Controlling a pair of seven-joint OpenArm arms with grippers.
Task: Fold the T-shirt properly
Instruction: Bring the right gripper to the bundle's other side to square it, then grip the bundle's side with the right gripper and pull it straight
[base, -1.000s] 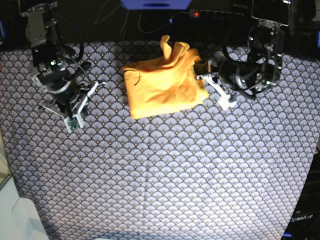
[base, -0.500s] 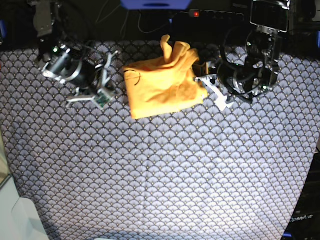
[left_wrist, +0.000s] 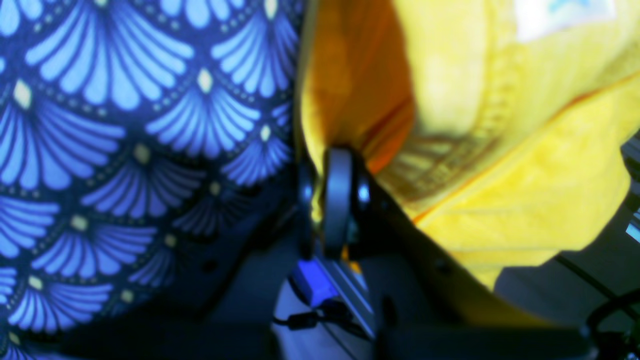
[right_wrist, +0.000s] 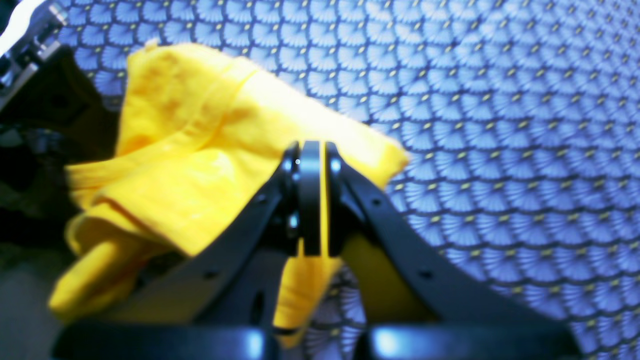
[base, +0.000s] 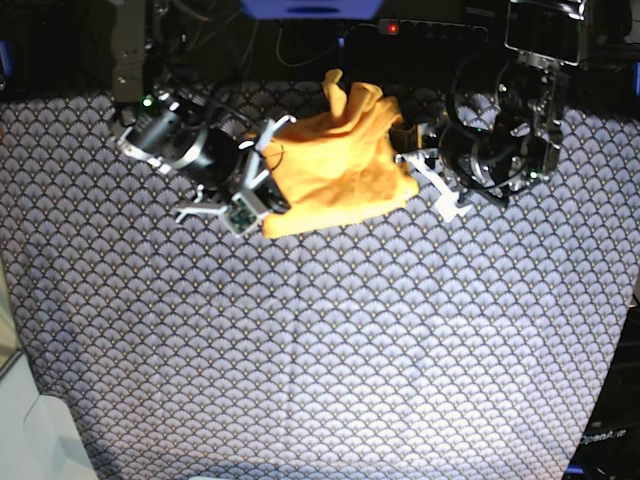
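Since earlier base frame, right claw (base: 262, 196) swings in from left of frame to T-shirt (base: 335, 165) edge. We see shirt bunched, half-folded at back of surface (base: 330, 340). Left claw (left_wrist: 332, 197) clamped on fabric at opposite edge. Right claw pinched closed; not on cloth. We advise: keep hem taut, draw evenly, lay flat.

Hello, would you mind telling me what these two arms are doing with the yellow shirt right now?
The robot is folding a yellow-orange T-shirt that lies bunched into a rough block at the far side of the scallop-patterned tablecloth. The left gripper is shut on a fold of fabric at the shirt's one edge. The right gripper is at the opposite edge with jaws shut, holding no cloth. The fold looks lumpy, with a sleeve sticking out.
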